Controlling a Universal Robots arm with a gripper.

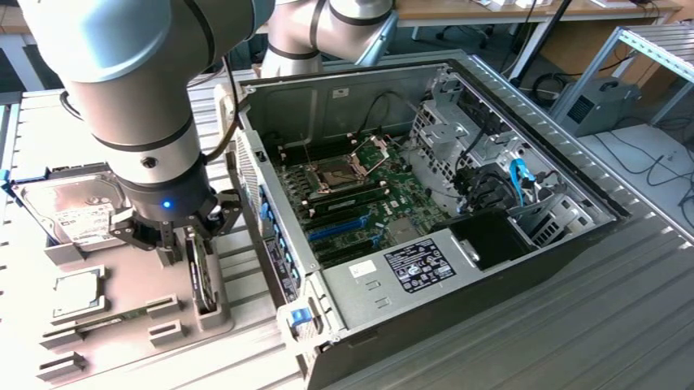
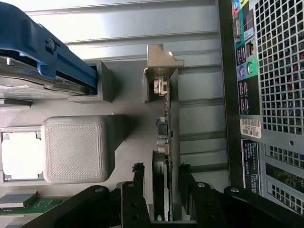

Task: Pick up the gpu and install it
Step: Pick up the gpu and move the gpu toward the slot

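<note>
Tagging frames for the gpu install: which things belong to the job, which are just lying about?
Job: gpu, on edge in the tray; open gripper astride it; computer case.
Lying about: hard drive, processor chip, memory stick.

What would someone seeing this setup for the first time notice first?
The big grey robot arm at the exterior view's left catches the eye first. Its open end effector straddles the gpu, which stands on edge in a grey holder tray. Toward the exterior view's right, the open computer case shows its green motherboard.
</note>
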